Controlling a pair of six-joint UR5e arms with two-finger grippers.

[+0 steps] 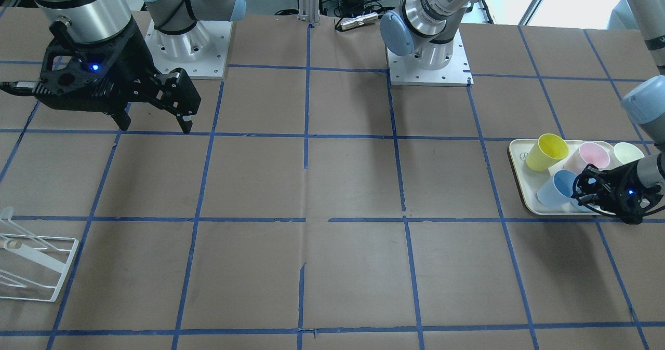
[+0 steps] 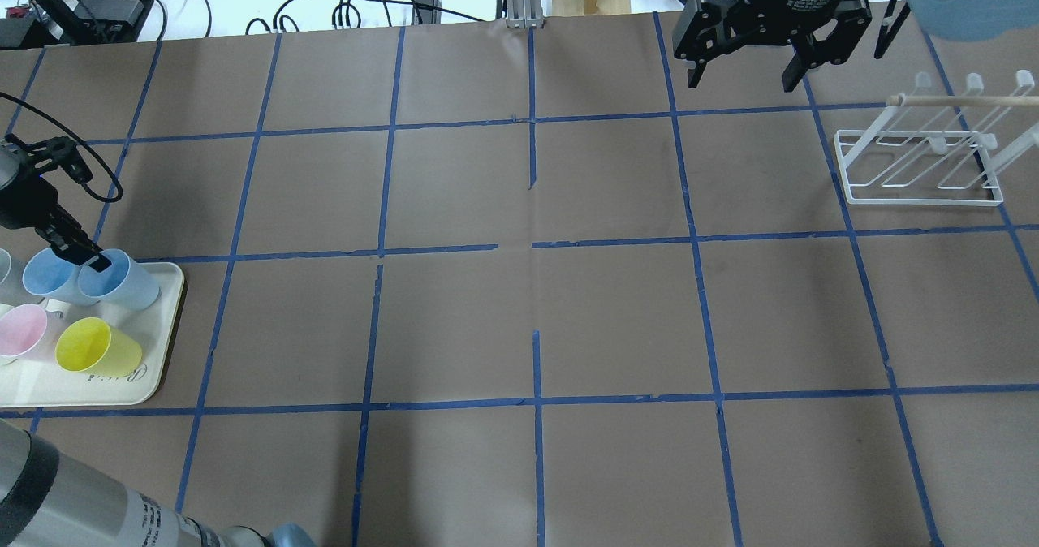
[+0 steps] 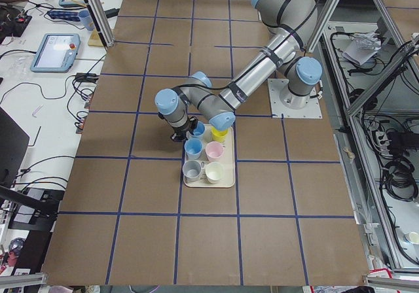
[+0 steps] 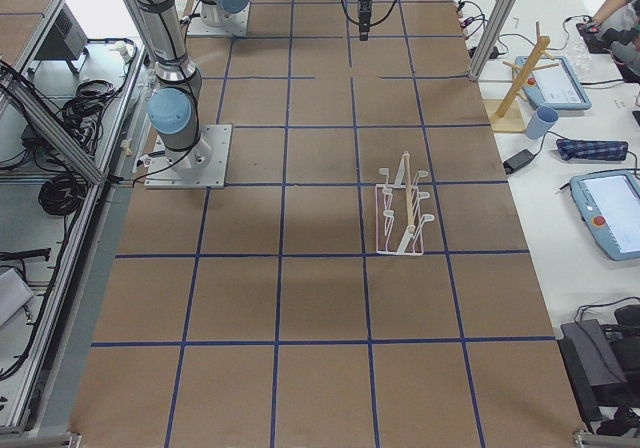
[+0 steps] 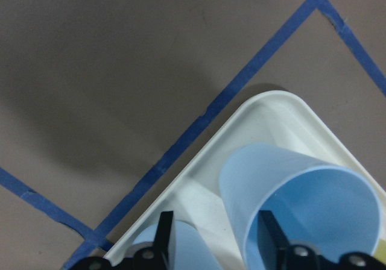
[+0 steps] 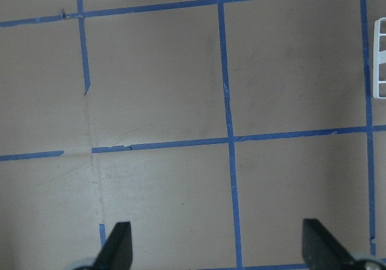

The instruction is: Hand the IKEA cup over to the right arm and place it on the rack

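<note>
Pale blue plastic is what you'll find at the left gripper: its fingers are spread and straddle the wall of the IKEA cup, one finger inside the mouth and one outside, not pinched together. That cup stands upright on the cream tray at the counter's left end, beside its blue twin, the pink cup and the yellow cup. The right gripper hangs above the counter, spread wide and empty. The rack stands near the right end, towards your edge.
</note>
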